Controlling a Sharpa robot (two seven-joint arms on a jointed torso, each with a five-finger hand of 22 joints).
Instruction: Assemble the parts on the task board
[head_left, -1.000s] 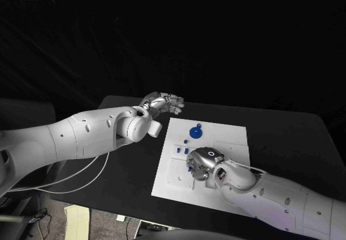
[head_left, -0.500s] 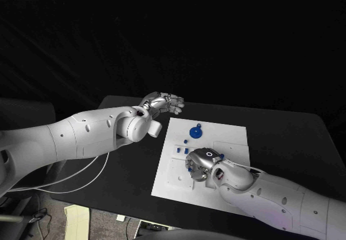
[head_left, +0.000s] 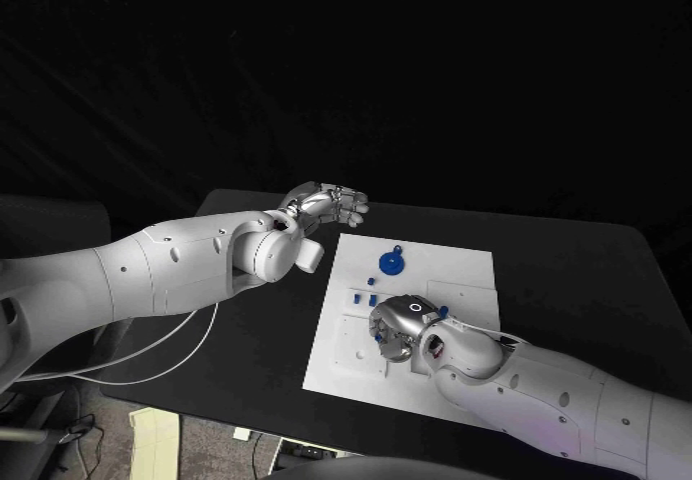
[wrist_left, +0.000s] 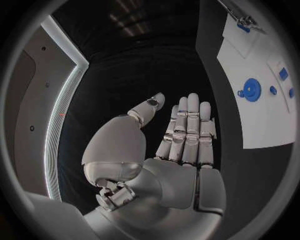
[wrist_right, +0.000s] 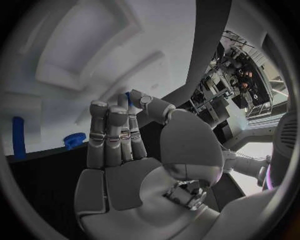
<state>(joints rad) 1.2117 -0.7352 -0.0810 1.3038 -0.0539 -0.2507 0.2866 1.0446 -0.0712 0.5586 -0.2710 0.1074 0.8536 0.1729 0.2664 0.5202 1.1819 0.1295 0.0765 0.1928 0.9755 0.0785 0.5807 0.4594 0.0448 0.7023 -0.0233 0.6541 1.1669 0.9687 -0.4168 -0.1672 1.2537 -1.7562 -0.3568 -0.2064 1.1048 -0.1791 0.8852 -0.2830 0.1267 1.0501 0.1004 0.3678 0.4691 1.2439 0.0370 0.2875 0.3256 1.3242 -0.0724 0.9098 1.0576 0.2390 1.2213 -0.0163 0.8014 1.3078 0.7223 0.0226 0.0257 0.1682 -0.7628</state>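
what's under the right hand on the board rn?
The right hand hangs over the task board, about mid-board. Small blue parts lie just beyond it, and a bit of blue peeks out at its fingers. What lies directly beneath the palm is covered.

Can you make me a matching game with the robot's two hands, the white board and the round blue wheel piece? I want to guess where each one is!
Things:
1. left hand
2. right hand
3. task board
4. blue gear

Places:
A. lying on the black table
B. down over the middle of the board
C. on the board's far part
D. off the board, past its far left corner

Pairs: 1-D, 2-B, 3-A, 4-C
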